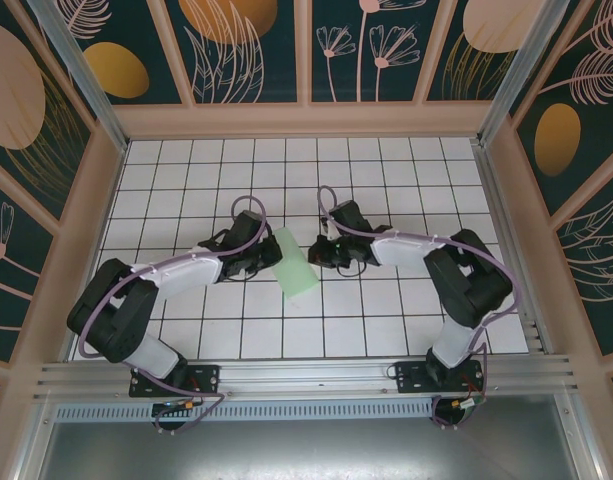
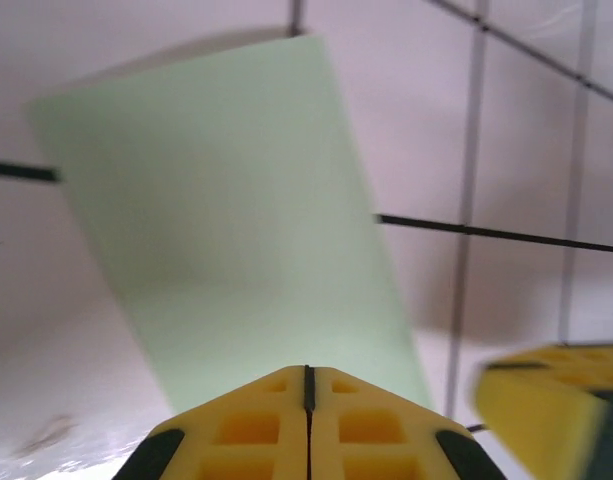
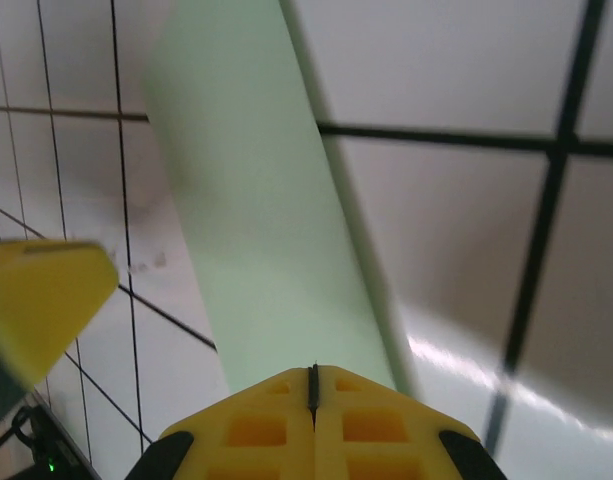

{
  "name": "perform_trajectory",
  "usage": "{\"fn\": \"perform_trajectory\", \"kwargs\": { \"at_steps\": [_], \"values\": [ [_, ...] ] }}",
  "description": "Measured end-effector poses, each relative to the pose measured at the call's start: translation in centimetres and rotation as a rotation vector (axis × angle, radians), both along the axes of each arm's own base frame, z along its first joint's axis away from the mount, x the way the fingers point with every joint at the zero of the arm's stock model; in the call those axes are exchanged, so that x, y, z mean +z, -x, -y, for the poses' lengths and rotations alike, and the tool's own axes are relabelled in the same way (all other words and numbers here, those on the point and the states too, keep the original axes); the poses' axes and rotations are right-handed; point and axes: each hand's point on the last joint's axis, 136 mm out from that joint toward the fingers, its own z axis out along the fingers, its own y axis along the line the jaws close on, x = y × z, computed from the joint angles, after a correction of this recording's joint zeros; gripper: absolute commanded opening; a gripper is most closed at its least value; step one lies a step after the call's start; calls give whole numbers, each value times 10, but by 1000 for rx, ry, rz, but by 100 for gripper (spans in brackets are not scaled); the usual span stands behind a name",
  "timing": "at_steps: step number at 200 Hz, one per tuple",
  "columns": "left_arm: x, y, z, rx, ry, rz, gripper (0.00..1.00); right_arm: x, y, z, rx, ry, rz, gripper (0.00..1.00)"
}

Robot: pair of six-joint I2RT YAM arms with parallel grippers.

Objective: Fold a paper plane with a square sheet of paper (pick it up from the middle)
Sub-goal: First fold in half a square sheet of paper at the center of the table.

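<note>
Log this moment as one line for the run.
left gripper: shut, empty | right gripper: shut, empty | paper: folded to rectangle, plane unfinished

The table [image 1: 386, 330] is white, ruled by black lines into a grid of squares. Near the middle of the frame a pale green sheet of paper [image 1: 297, 262] rests on it, a narrow oblong slanting from upper left to lower right.

A white tiled worktop [image 1: 386, 170] with black grid lines filled the middle of the frame. Dark teal wall panels [image 1: 251, 45] printed with peach and gold leaves and flowers enclosed it, framed in pale wood. A ribbed aluminium rail [image 1: 306, 378] ran along the bottom edge.
</note>
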Motion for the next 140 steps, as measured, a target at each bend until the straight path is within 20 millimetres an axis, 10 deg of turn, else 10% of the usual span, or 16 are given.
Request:
{"fn": "perform_trajectory", "kwargs": {
  "at_steps": [48,140],
  "values": [
    [17,-29,27,-62,91,54,0,-11,-19,-15,-27,-6,-25,0],
    [-41,-36,38,-106,90,-57,0,-19,-21,-16,-61,0,-67,0]
  ]
}}
